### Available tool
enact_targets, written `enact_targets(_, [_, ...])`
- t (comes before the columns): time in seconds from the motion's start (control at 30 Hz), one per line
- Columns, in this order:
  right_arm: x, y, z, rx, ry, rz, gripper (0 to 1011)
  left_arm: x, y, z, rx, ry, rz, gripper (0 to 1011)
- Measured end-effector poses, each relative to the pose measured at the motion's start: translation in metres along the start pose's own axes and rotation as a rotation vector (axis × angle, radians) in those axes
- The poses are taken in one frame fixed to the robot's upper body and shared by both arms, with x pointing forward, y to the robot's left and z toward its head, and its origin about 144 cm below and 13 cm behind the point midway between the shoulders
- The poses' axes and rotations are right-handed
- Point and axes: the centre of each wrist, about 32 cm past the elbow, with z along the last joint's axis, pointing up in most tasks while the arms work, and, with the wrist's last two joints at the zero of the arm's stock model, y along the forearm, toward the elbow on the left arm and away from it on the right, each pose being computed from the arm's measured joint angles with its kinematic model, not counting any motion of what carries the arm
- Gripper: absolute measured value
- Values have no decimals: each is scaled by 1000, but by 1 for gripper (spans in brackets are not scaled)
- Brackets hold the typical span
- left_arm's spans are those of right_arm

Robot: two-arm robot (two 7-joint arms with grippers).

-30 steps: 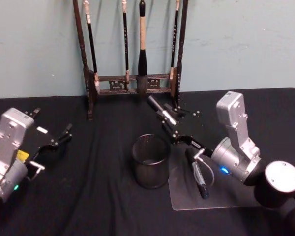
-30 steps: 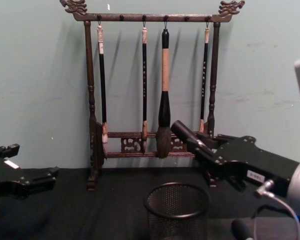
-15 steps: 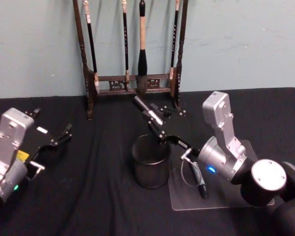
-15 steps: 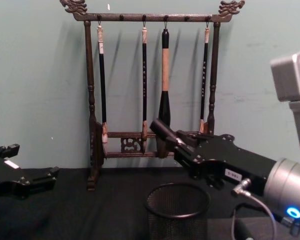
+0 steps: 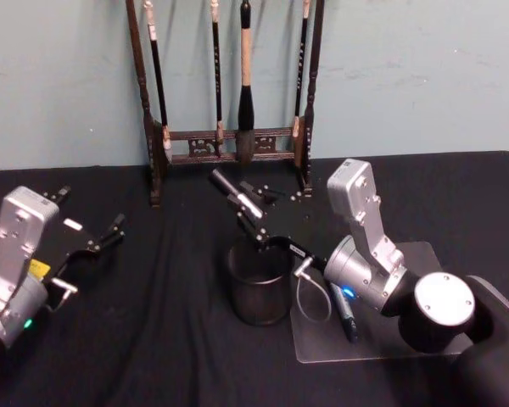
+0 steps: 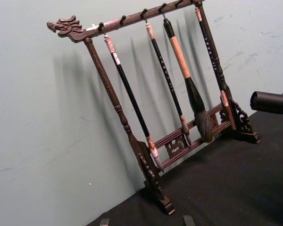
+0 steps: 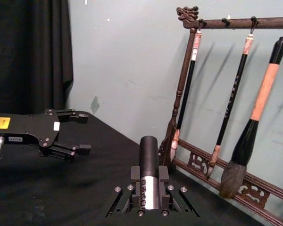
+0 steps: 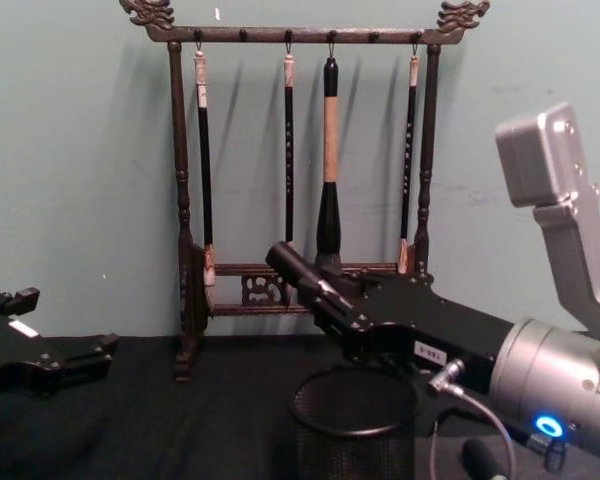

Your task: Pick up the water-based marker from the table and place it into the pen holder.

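- Since a second earlier, the right gripper [image 5: 259, 229] had swung toward the robot's left, from beside the pen holder [image 5: 256, 292] to a spot over its rim.
- Its jaws were closed on the marker [image 5: 236, 197], clamping it near one end, as the right wrist view showed.
- That marker sat tilted above the holder's back rim, not inside it, with its free dark end pointing up and toward the robot's left.
- A silver band on the marker carried dark print, too small to read.
- From the chest view, the right gripper's black body sloped down to the right into a silver forearm with a lit blue light [image 8: 548, 426].
- On that black body a small white label [image 8: 427, 350] bore writing that could not be made out.
- Above the wrist rose a silver block [image 5: 354, 191].
- Under the right arm a clear sheet [image 5: 390, 339] lay on the black tabletop [image 5: 170, 339], and a second pen [image 5: 345, 314] rested on it.
- Well apart on the robot's left, the left gripper [image 5: 93, 206] was parked low over the tabletop, its fingers spread and holding nothing.
- A yellow sticker [image 7: 1, 121] showed on the left gripper's body; its text was not legible.
- Behind everything a wooden brush rack [image 8: 250, 34] stood against the wall with four brushes hanging.
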Motion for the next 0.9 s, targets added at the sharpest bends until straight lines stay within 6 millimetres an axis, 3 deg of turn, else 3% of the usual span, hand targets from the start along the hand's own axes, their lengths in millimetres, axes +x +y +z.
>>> enact_targets(0.9, [-2,5,1,1,-8,28,222,0,0,0,0,0,0,1009])
